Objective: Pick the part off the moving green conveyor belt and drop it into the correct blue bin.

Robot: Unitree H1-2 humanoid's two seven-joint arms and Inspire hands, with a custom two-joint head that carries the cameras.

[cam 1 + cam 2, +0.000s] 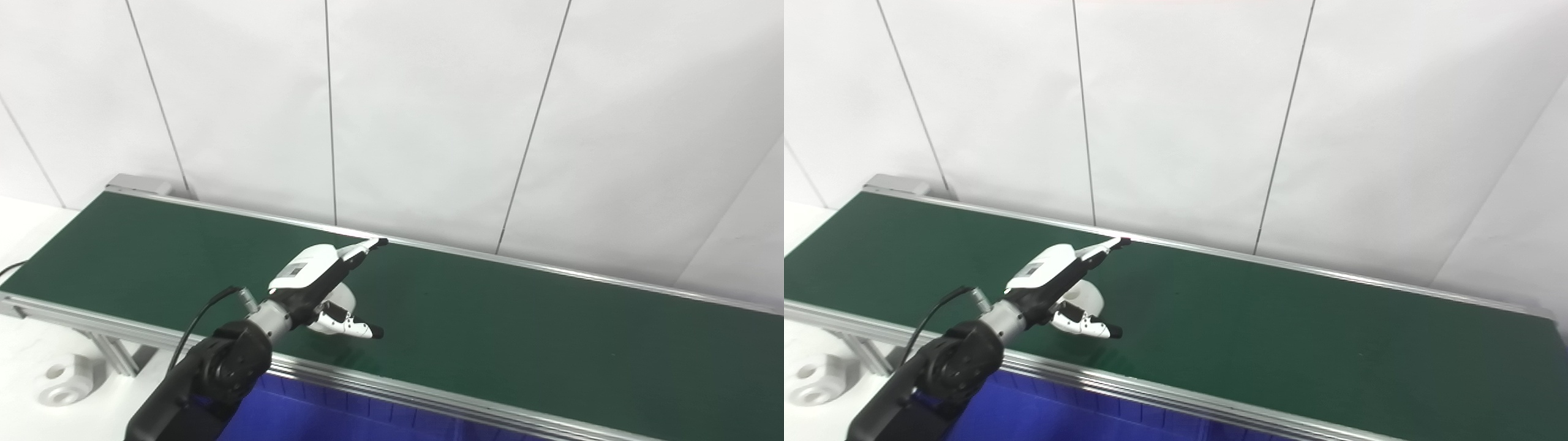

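Observation:
The green conveyor belt [520,318] runs from the far left to the near right. My left hand [318,282] reaches over its near half, fingers stretched straight toward the far rail and thumb [358,329] spread toward the near rail. A white rounded piece [343,298] shows under the palm, between fingers and thumb; I cannot tell if it is the part or the hand's own shell. The fingers are not closed on it. A blue bin [343,416] lies below the belt's near rail. My right hand is out of sight.
A white bracket-like part with a hole [61,384] lies on the white table at the far left, beside the conveyor's leg [116,355]. Aluminium rails [429,398] edge the belt. A white panelled wall stands right behind it. A black cable [202,315] loops off my left wrist.

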